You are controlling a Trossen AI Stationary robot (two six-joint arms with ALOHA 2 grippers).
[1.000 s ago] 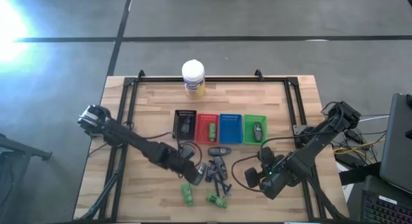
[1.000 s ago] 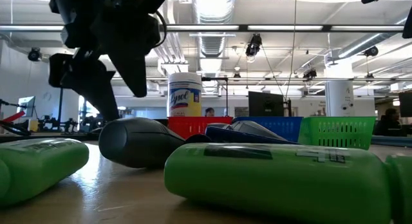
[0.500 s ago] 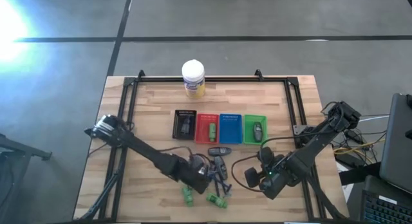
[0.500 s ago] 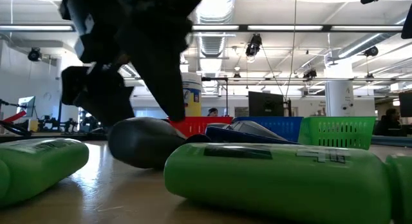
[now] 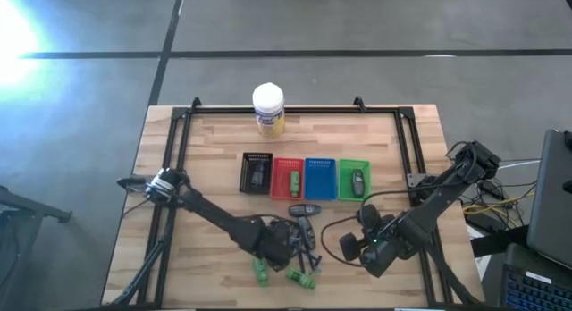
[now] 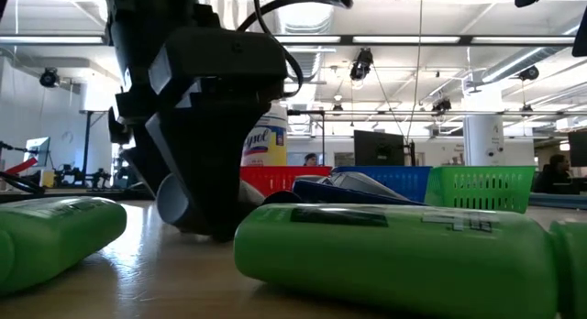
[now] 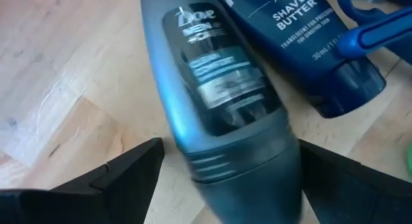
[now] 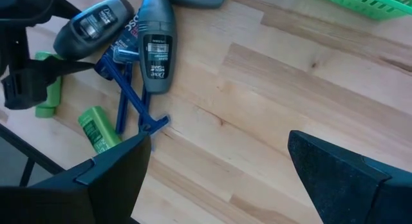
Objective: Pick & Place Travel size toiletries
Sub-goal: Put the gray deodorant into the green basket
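A dark grey oval Dove container [image 7: 219,89] lies flat on the wood near the table's near edge, beside a dark blue tube [image 7: 302,31] and blue razors [image 8: 132,95]. My left gripper [image 7: 230,147] is open and low over the container's cap end, one finger on each side; in the low view it [image 6: 206,186] hides most of the container [image 6: 174,202]. Two green bottles [image 5: 261,273] [image 5: 299,278] lie nearer the edge. My right gripper [image 8: 219,179] is open over bare wood to the right of the pile [image 5: 371,244]. My left gripper comes from above with its fingers [image 7: 129,169] across the Dove container at its cap end [image 7: 244,166]. A gap shows at one finger. At the other I cannot tell whether it touches. The container lies flat on the table.
A second grey oval container [image 8: 156,47] lies beside the razors. Black [image 5: 256,173], red [image 5: 287,178], blue [image 5: 320,178] and green [image 5: 354,180] trays stand in a row mid-table. A white-lidded jar [image 5: 268,110] stands at the far edge.
My left gripper has moved toward the table's near right and come down over the grey oval container, so that its open fingers now stand on either side of it. The right arm has kept still.
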